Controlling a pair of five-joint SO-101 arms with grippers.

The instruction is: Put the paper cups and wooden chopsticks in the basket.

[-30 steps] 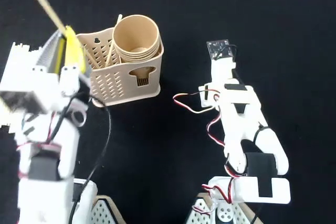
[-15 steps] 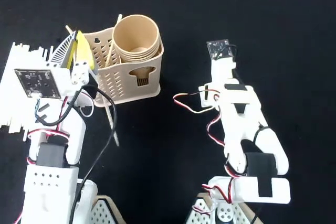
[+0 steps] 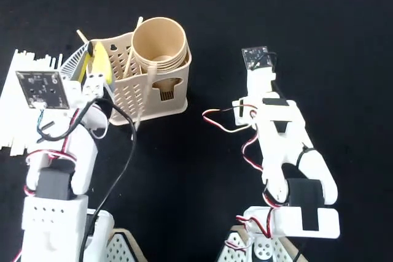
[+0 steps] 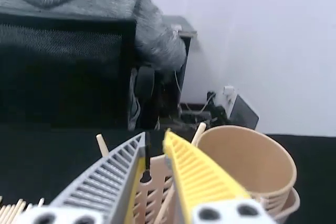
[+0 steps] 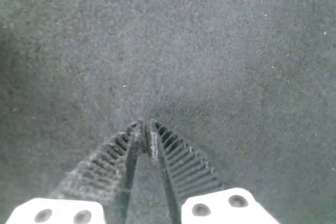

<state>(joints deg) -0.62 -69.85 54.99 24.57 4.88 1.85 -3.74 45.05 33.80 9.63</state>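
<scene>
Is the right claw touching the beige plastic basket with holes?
Apart. In the right wrist view the right claw sits over bare black cloth; the high view shows the beige plastic basket well away.

A: Any lettering to read on the basket (image 3: 144, 93) or the paper cups (image 3: 159, 44)?

B: None that can be read; no print or number is legible on their sides.

A: And the small circuit boards (image 3: 42, 88) on the wrists?

B: Any marks there are too small to make out. 0 legible signs or labels anywhere.
</scene>
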